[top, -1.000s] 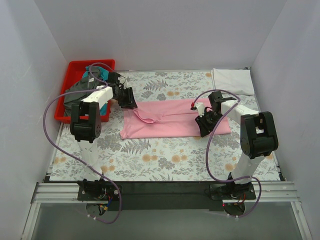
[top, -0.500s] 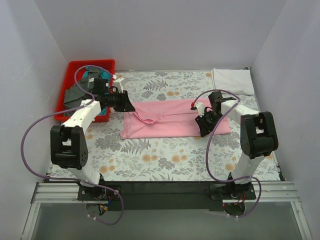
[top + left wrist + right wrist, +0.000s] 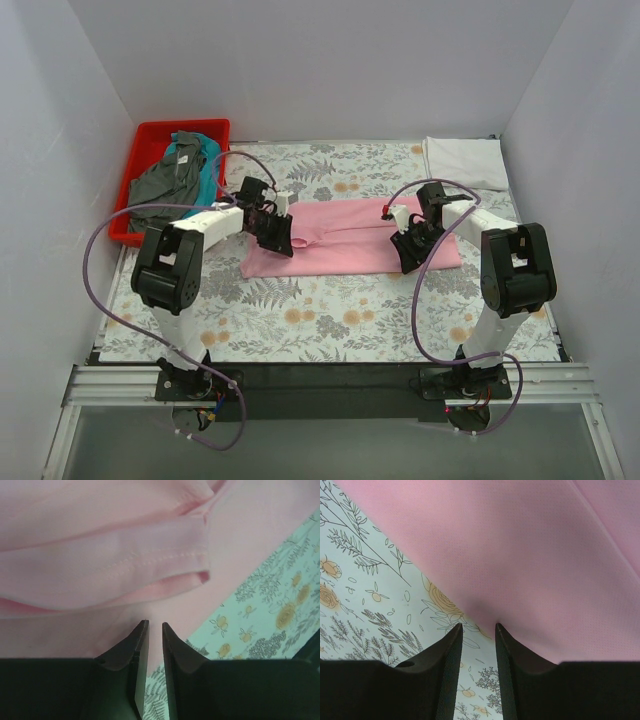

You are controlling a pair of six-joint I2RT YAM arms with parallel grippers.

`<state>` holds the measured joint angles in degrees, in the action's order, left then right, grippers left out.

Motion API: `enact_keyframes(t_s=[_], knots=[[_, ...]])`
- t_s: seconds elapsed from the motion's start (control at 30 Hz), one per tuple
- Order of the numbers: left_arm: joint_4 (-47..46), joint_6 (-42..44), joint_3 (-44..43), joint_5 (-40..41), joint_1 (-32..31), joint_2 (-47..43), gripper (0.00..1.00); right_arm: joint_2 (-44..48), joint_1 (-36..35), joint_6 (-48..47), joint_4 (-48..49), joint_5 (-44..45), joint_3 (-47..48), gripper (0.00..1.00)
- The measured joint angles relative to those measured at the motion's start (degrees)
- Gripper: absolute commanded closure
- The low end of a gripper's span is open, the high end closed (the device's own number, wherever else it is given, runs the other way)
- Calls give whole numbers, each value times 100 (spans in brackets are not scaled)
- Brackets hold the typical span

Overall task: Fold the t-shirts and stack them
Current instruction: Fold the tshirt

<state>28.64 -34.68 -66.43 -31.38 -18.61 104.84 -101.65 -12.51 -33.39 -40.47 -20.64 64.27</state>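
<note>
Fabric of the light pink t-shirt (image 3: 350,238) lies spread on the floral surface (image 3: 330,310), its long axis running left to right between the arms. The left end effector (image 3: 281,238) sits over the shirt's left end, just short of a folded sleeve hem, and the right end effector (image 3: 408,252) sits at the near edge of its right end. Both have their fingers a narrow gap apart with nothing between them. Each arm is nearest its own end, so the coming fold likely turns on pinching both ends along that axis.
</note>
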Motion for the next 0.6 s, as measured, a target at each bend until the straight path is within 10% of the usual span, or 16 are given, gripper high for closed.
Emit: enact_keyframes(t_s=[0.6], knots=[[-260, -435, -1731, 605, 39, 1080, 72, 44, 0, 17, -59, -92, 87, 61]])
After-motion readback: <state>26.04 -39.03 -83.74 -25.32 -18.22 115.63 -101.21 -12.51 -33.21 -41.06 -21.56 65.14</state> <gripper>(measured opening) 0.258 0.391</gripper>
